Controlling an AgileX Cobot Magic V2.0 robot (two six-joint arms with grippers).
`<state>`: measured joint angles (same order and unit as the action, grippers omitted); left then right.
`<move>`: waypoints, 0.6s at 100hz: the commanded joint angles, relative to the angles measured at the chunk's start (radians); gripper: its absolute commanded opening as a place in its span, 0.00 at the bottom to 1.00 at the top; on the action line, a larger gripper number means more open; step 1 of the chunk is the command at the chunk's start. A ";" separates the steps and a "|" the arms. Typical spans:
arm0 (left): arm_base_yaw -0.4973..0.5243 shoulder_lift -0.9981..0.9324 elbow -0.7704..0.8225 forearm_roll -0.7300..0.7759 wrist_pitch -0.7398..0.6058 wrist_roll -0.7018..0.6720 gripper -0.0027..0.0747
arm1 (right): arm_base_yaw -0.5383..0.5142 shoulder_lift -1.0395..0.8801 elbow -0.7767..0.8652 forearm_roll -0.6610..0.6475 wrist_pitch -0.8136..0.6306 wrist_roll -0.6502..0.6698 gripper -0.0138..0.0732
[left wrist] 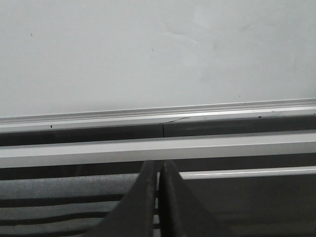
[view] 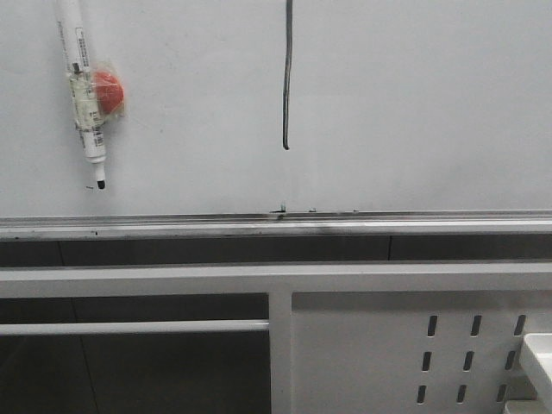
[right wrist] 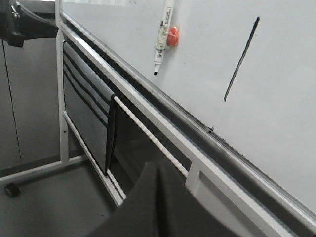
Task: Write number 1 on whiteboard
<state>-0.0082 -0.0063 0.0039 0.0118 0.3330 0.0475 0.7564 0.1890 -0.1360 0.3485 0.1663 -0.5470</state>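
Number 1 already stands on the whiteboard, a thin dark stroke running down from twelve o'clock in the front view, its small hook well above the silver rail. You'll find the marker stuck to the board at ten o'clock, beside a red magnet, its tip uncapped and pointing down. Your left gripper has its fingers pressed together on nothing, below the rail; your right gripper looks closed and empty too. If either arm swings up near the board, you risk smearing the fresh ink or knocking the marker loose.
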 commanded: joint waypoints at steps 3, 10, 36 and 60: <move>0.000 -0.021 0.035 -0.001 -0.064 0.002 0.01 | -0.022 0.003 0.045 0.093 -0.208 -0.003 0.08; 0.000 -0.021 0.035 -0.001 -0.064 0.002 0.01 | -0.051 -0.025 0.116 0.144 -0.307 -0.003 0.08; 0.000 -0.021 0.035 -0.003 -0.066 0.002 0.01 | -0.361 -0.095 0.157 0.131 -0.216 0.007 0.08; 0.000 -0.021 0.035 -0.003 -0.066 0.002 0.01 | -0.621 -0.202 0.157 -0.268 -0.003 0.453 0.08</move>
<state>-0.0077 -0.0063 0.0039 0.0118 0.3330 0.0475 0.2077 0.0087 0.0090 0.2055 0.1625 -0.2271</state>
